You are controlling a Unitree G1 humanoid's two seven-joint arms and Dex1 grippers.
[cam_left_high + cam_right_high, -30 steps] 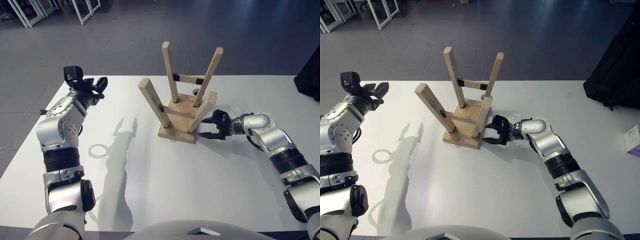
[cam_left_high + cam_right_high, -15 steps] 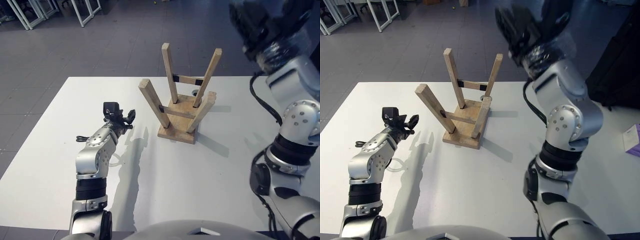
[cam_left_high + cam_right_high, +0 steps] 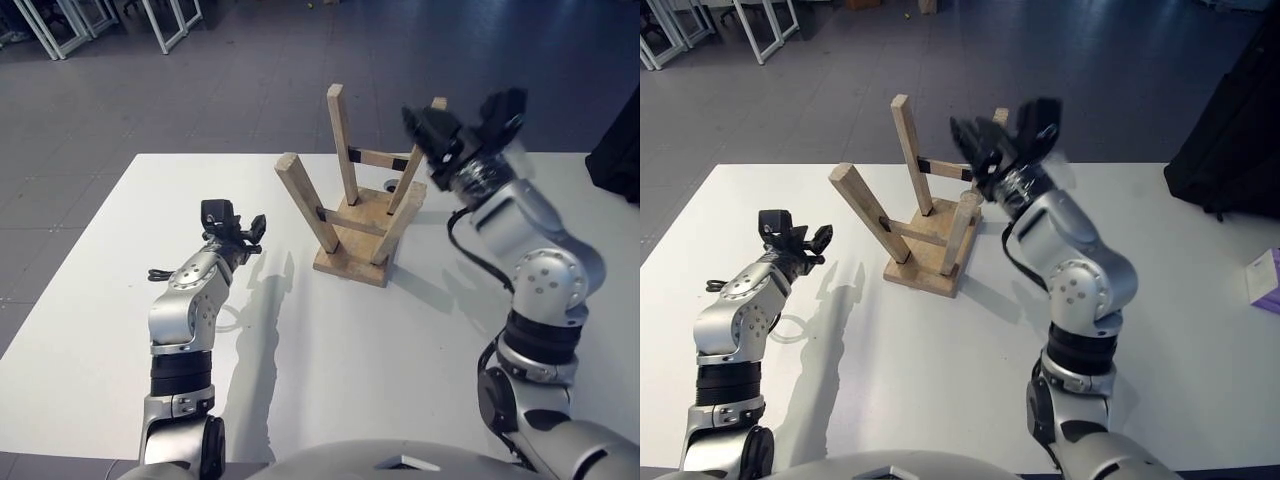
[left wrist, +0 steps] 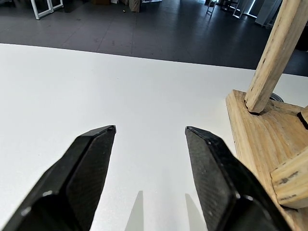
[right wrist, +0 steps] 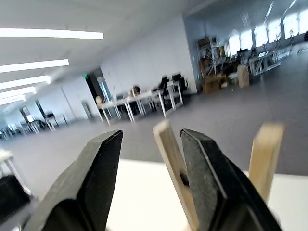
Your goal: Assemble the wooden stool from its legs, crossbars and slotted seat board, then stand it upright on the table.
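Note:
The wooden stool [image 3: 355, 255] lies upside down on the white table [image 3: 400, 350], seat board flat and its legs [image 3: 340, 140] pointing up, joined by crossbars [image 3: 375, 158]. My left gripper [image 3: 245, 232] hovers low over the table to the left of the stool, open and holding nothing; the left wrist view shows its fingers [image 4: 96, 163] apart with the seat board [image 4: 250, 139] to the right. My right gripper [image 3: 465, 118] is raised beside the top of the far right leg, open, and two leg tops [image 5: 175, 178] stand beyond it in the right wrist view.
A ring-shaped shadow [image 3: 790, 328] lies on the table by my left forearm. A purple box [image 3: 1265, 280] sits at the table's right edge, with a black bag [image 3: 1230, 130] behind it. Bare tabletop lies in front of the stool.
My left arm came down from a raised pose to just above the table near the stool. My right gripper left the seat board's edge, swung high, and now sits by the leg tops.

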